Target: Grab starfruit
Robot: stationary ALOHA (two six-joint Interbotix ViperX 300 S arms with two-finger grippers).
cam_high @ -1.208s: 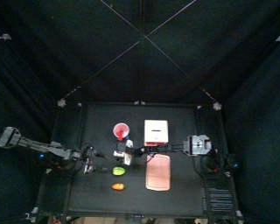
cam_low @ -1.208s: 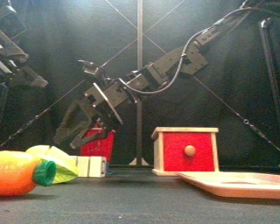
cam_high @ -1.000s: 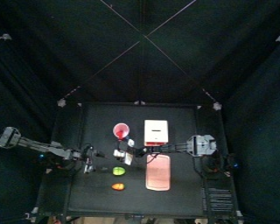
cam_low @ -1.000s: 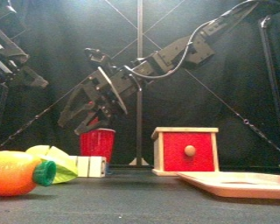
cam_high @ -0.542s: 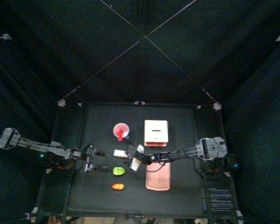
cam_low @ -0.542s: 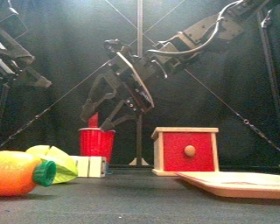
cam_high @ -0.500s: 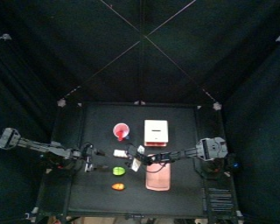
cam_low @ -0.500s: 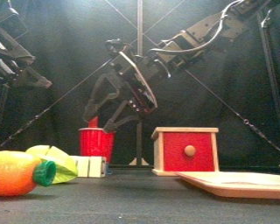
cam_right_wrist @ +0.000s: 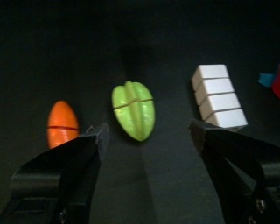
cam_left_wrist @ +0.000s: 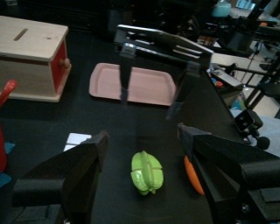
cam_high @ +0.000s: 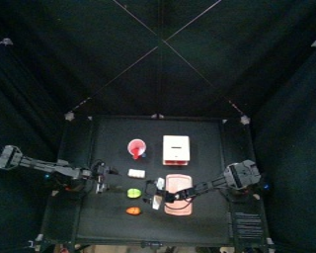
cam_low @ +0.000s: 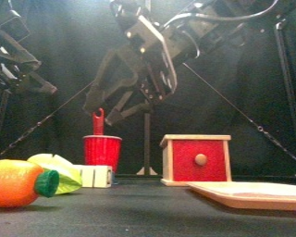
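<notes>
starfruit (cam_right_wrist: 133, 111): lies on the table (cam_high: 108, 133), just beside the orange lump (cam_right_wrist: 62, 123), near the white block (cam_right_wrist: 220, 96), well apart from the red cup (cam_high: 137, 148). right gripper (cam_right_wrist: 149, 144): above the starfruit, fingers wide apart, empty. left gripper (cam_left_wrist: 143, 157): near the starfruit, fingers apart, empty.

The starfruit (cam_right_wrist: 133, 111) is showing a yellow-green colour with darker green lines along its ridges. Just beside it, the small lump (cam_right_wrist: 62, 123) is glowing orange. The block (cam_right_wrist: 220, 96) on the starfruit's other side is looking white, with thin lines dividing it. The cup (cam_low: 103, 150) is showing red. The box (cam_low: 195, 159) is wearing a red front and a pale top. The tray (cam_left_wrist: 134, 83) is looking pink. The worktop (cam_right_wrist: 166, 35) is appearing black.
</notes>
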